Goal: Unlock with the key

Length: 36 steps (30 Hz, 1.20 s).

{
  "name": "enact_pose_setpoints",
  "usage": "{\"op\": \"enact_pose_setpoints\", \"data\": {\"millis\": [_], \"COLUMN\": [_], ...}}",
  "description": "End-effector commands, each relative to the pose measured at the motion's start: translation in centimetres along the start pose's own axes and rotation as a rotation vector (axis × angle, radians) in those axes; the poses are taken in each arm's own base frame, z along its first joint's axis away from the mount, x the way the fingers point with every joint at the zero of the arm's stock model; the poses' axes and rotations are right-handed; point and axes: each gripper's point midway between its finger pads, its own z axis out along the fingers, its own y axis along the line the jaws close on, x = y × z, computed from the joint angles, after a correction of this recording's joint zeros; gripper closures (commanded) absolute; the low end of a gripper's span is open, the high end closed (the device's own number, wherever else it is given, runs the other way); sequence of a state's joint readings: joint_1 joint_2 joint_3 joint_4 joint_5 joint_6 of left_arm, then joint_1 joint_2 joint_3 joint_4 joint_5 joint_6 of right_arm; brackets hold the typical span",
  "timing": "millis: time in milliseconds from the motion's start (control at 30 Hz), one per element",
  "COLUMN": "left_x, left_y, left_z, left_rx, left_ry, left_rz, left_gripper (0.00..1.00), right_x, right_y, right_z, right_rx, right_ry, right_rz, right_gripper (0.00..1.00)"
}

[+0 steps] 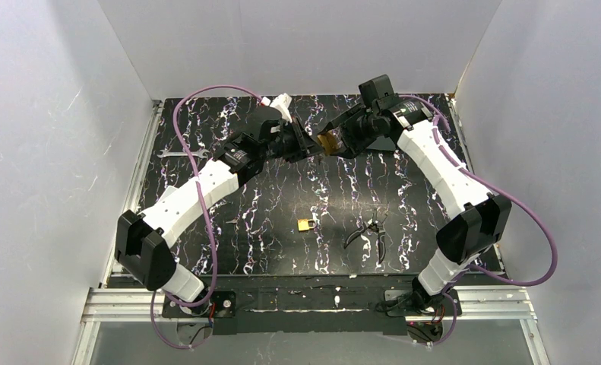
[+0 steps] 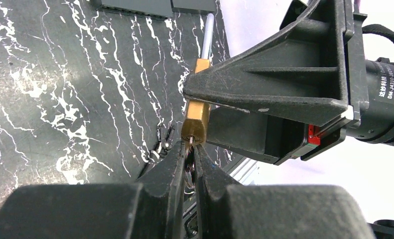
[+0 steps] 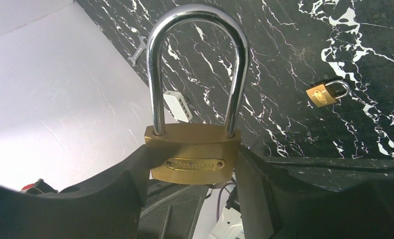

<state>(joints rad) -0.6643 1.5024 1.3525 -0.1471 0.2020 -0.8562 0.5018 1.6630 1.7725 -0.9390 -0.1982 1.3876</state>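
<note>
Above marbled surface (image 1: 267, 220), left hand (image 2: 190, 149) pinches the key (image 2: 189, 167) at padlock (image 3: 192, 159) gripped by right hand (image 1: 341, 139); straight, steady turn advised.

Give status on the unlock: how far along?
Done: right gripper holds the padlock off the table, left gripper pinches the key. In hand: key tip is at the padlock's bottom; depth unclear. Left: turn it, since the shackle sits in both holes.

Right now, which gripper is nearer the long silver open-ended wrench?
Left. The silver wrench lies left of both; left gripper sits between it and the right gripper.
</note>
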Motion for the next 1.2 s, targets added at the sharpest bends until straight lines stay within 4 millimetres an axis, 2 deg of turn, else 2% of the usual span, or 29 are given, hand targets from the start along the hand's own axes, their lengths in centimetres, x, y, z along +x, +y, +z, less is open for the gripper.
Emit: {"op": "enact_pose_setpoints", "data": {"millis": [0,133,200,300,400,467,600,700,1000,1167], "left_x": [-2.0,-1.2,-0.8,-0.2,0.4,0.8,1.3,1.5,1.6,1.5], "left_y": [-4.7,-4.3,-4.3,-4.1,-3.8,-3.3,-2.4,-2.3,-2.7,-2.7], "left_z": [-0.2,-1.3,-2.2,-3.6,-5.3,-6.1,-7.0,-6.7,-5.0,-4.6], "left_rx": [0.188,0.159,0.158,0.159,0.153,0.142,0.121,0.118,0.13,0.131], "left_ry": [-0.061,-0.022,-0.005,0.001,0.001,0.001,-0.01,-0.002,0.043,0.046], "left_rz": [0.051,0.063,0.081,0.1,0.116,0.125,0.121,0.113,0.087,0.084], "left_gripper": [0.93,0.69,0.6,0.53,0.5,0.51,0.64,0.7,0.7,0.79], "right_x": [4.2,4.0,3.9,3.5,3.3,3.3,3.5,3.5,3.6,3.5], "right_y": [2.5,1.7,1.3,0.8,0.7,0.7,0.7,0.7,0.8,1.0], "right_z": [-4.2,-4.5,-4.5,-4.6,-4.9,-4.9,-5.1,-5.3,-5.8,-6.0], "right_rx": [-0.137,-0.126,-0.119,-0.112,-0.114,-0.113,-0.116,-0.119,-0.125,-0.132], "right_ry": [0.124,0.108,0.104,0.096,0.088,0.088,0.094,0.093,0.089,0.085], "right_rz": [-0.055,-0.051,-0.044,-0.029,-0.024,-0.023,-0.026,-0.027,-0.033,-0.037], "right_gripper": [0.99,0.99,0.99,0.99,0.99,0.99,0.99,0.99,0.99,0.99]}}
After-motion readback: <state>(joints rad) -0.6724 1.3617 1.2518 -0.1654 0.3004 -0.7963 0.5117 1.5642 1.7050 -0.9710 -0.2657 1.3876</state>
